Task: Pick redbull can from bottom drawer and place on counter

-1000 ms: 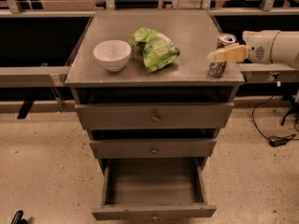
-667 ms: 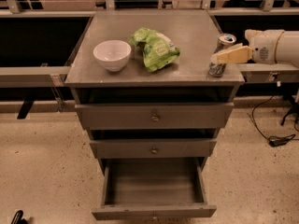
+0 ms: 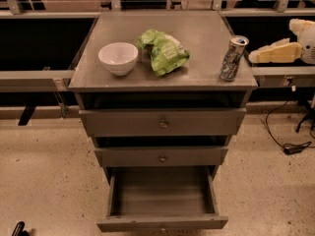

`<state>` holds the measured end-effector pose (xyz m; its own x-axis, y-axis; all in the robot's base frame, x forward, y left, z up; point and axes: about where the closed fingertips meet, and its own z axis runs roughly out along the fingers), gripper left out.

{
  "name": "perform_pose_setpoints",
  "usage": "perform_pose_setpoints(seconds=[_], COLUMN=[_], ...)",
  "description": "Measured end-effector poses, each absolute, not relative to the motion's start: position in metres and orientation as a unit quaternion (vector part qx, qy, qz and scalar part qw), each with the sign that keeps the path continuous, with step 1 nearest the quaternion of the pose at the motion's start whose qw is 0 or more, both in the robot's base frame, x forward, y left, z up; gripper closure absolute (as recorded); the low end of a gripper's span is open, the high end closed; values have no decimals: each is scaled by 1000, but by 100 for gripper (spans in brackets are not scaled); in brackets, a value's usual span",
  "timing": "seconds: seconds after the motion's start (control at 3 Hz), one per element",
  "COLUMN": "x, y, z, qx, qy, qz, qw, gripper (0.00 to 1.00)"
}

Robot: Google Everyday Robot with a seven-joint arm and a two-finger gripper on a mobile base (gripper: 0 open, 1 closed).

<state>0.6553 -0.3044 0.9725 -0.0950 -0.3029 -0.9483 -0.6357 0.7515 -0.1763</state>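
The redbull can [image 3: 233,58] stands upright on the counter [image 3: 197,23] near its front right corner. My gripper [image 3: 254,57] is to the right of the can, just off the counter's right edge, apart from the can, open and holding nothing. The bottom drawer [image 3: 162,224] is pulled out and I see nothing inside it. The two upper drawers are only slightly out.
A white bowl [image 3: 118,58] sits on the counter's left front and a green crumpled bag [image 3: 163,51] lies in the middle. Dark rails and shelving run behind the cabinet. A black cable [image 3: 290,146] lies on the floor at the right.
My gripper has moved away from the can and drawn back to the right. The can now stands alone on the counter.
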Motion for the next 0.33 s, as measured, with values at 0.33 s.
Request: perform_pose_setpoints(seconds=[0.33], x=[655], y=[-304], z=[973], qx=[-323], qy=[726], qz=[141], qw=[590], gripper=[0])
